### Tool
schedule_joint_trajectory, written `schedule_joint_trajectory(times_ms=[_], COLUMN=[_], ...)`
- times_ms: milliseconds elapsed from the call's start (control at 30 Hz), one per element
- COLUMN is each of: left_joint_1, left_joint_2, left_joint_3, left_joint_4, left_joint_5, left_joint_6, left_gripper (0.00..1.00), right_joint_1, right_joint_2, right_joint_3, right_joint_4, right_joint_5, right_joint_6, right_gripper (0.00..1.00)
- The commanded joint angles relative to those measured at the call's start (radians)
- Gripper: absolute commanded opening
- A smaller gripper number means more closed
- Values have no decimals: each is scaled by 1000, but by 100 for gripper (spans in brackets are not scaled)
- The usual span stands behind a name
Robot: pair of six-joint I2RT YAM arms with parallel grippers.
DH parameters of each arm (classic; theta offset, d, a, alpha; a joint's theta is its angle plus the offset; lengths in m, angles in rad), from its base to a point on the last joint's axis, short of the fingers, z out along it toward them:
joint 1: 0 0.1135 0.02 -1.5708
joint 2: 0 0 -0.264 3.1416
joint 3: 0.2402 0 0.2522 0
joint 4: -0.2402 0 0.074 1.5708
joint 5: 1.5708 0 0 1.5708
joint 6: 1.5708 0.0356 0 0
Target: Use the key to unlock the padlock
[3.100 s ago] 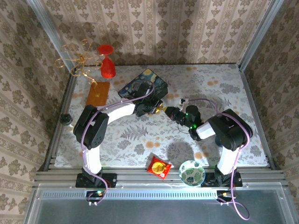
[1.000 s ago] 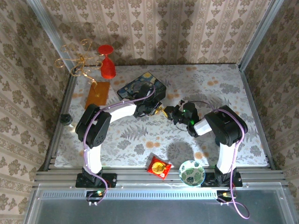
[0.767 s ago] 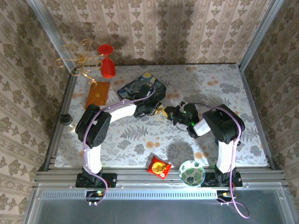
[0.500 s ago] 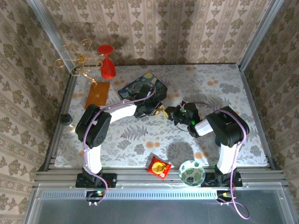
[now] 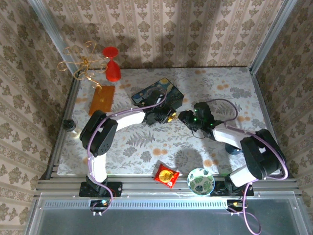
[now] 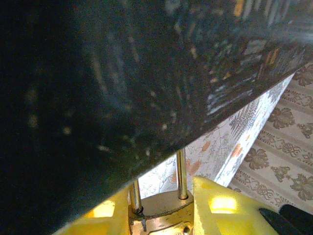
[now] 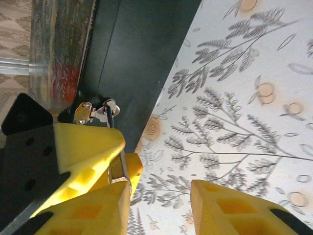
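Note:
The small brass padlock [image 6: 161, 215] hangs by its thin silvery shackle [image 6: 181, 169] from the dark blue painted box [image 6: 122, 73]. My left gripper [image 6: 161, 198] is shut on the padlock's body, with a yellow finger on each side. In the top view the left gripper [image 5: 165, 116] holds the padlock [image 5: 171, 116] at the near edge of the box [image 5: 159, 93]. My right gripper [image 5: 185, 117] stands just right of it, open and holding nothing. In the right wrist view the right gripper [image 7: 161, 196] frames bare tabletop, beside the left gripper's fingers [image 7: 83, 147]. I cannot make out the key.
A red goblet [image 5: 112, 71] and a gold wire stand [image 5: 83, 63] are at the back left, with an orange block [image 5: 101, 98] in front of them. A snack packet [image 5: 166, 175] and a patterned bowl [image 5: 200, 181] lie near the front edge.
My right gripper has opened and drawn back to the right, its arm swinging outward. The box, the padlock and my left gripper have shifted a little to the right.

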Motion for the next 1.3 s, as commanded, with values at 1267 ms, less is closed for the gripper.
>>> schedule_joint_trajectory(times_ms=[1267], left_joint_1=[0], left_joint_2=[-30], left_joint_3=[-9], left_joint_4=[64], left_joint_5=[80], left_joint_6=[-20], left_gripper=[0], right_joint_1=[22], right_joint_2=[-31], right_joint_3=[48], right_joint_4=[-101], right_joint_5=[-59], right_joint_6=[-15], right_gripper=[22])
